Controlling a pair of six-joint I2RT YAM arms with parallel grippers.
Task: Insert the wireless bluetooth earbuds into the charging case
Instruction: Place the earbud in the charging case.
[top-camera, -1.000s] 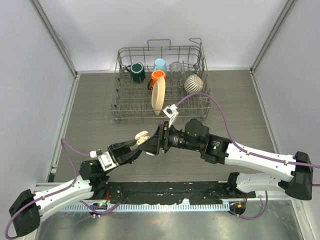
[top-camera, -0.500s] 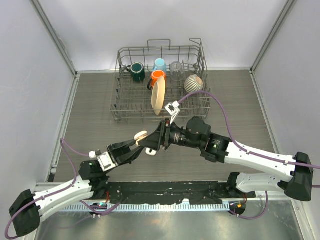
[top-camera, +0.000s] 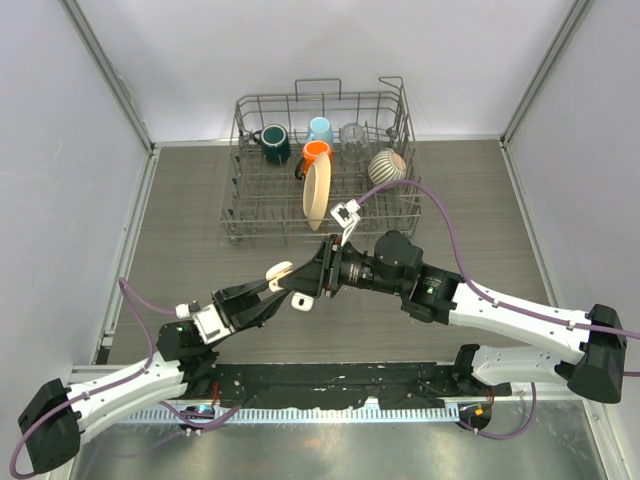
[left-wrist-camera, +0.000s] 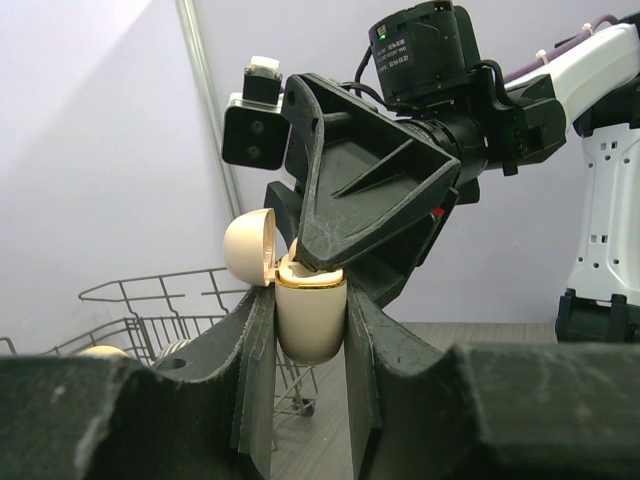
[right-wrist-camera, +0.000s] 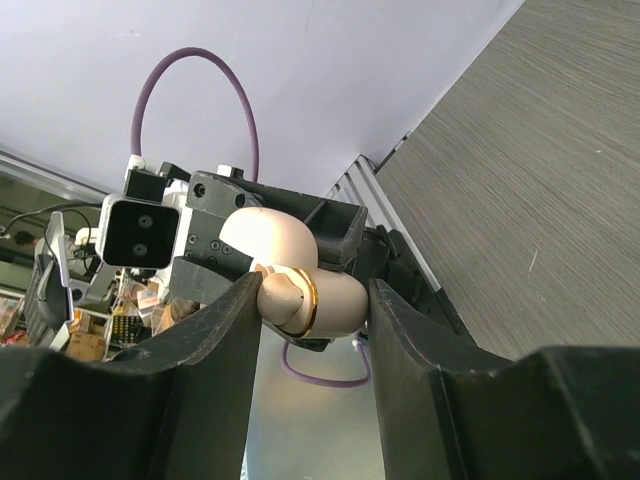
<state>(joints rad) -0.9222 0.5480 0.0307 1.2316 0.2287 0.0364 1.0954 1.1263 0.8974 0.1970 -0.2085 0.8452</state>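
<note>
My left gripper (top-camera: 283, 287) is shut on a small cream case (left-wrist-camera: 311, 322) with a gold rim and holds it upright above the table; its lid (left-wrist-camera: 248, 246) is swung open to the left. The case looks beige, not white. My right gripper (right-wrist-camera: 315, 300) straddles the open case from above, one finger on each side, touching it or nearly so. One cream earbud (right-wrist-camera: 281, 294) sits in the case's mouth, bulging past the gold rim beside one finger of the right gripper. The right gripper's tip (left-wrist-camera: 312, 262) rests at the case's opening. No other earbuds are in view.
A wire dish rack (top-camera: 243, 215) stands at the back of the table with mugs, a glass, a striped bowl and a cream plate (top-camera: 316, 193). The right arm's purple cable (top-camera: 440, 225) loops over the table. Grey walls close in on both sides.
My right gripper has closed on the case in my left gripper. The left arm has shifted only slightly.
</note>
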